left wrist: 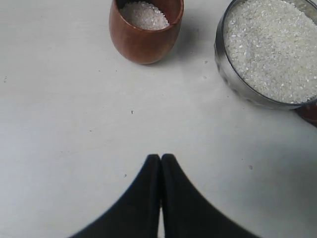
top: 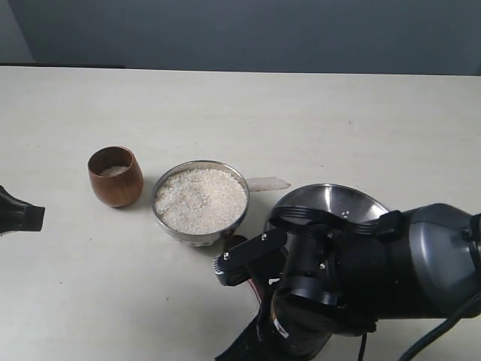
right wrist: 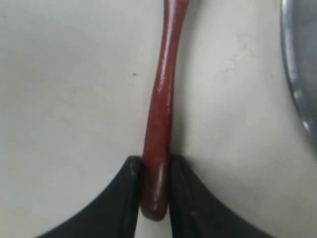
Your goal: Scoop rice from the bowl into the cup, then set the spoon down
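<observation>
The right arm [top: 353, 278] is built of bulky, rounded shells in glossy black and dark grey. Small silver screws [top: 263, 236] are set in a black bracket [top: 252, 259], and a small red-and-white marking [top: 273, 283] is seen lower down. A black cable [top: 440, 335] is attached at the side. The left gripper [left wrist: 160, 157] and right gripper [right wrist: 154, 161] are formed of matte black, tapered fingers.

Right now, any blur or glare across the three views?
Exterior view: fairly sharp on the bowl, highlights on the plate. Left wrist view: crisp rice, soft shadow beside the cup. Right wrist view: spoon and right tool soft, close-up blur.
</observation>
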`<state>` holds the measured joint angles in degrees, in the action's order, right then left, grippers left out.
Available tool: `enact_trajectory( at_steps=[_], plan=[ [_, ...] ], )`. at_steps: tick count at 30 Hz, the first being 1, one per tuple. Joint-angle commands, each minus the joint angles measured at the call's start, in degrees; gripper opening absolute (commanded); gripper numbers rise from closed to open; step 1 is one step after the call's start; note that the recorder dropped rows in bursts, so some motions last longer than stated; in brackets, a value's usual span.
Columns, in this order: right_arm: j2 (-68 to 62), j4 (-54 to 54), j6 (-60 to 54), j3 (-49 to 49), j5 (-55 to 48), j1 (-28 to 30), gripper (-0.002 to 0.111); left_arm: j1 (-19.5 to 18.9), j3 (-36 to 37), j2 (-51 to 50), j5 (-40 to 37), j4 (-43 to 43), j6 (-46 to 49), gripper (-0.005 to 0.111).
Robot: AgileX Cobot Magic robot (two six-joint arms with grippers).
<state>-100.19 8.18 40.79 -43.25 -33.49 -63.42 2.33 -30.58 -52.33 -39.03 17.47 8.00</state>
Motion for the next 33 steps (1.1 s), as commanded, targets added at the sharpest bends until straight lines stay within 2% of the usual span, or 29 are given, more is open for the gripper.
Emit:
enact_trajectory(
  at_steps=[1,7,11,17,25,33],
  plan=[
    [3.0,7.0,-1.3,0.1,-9.2,0.0,0.0,0.1,0.4,0.0,0.0,-0.6,0.1,0.0],
    [11.9,15.6,-1.5,0.1,-19.4,0.0,0.0,0.1,0.4,0.0,0.0,-0.6,0.1,0.0],
    [16.4,16.0,-7.9,0.1,-22.7,0.0,-0.001,0.1,0.4,0.0,-0.6,-0.6,0.1,0.0],
    [16.5,25.5,-11.9,0.1,-35.8,0.1,-0.001,0.1,0.4,0.0,-2.2,1.3,0.1,0.0],
    [16.5,36.9,-20.0,-2.1,-36.5,0.1,-0.001,0.1,0.4,0.0,-3.7,1.9,0.1,0.0],
    [9.3,37.7,-30.7,-15.7,-36.5,0.1,-0.001,0.1,0.4,0.0,-3.0,1.8,0.1,0.0]
  ],
)
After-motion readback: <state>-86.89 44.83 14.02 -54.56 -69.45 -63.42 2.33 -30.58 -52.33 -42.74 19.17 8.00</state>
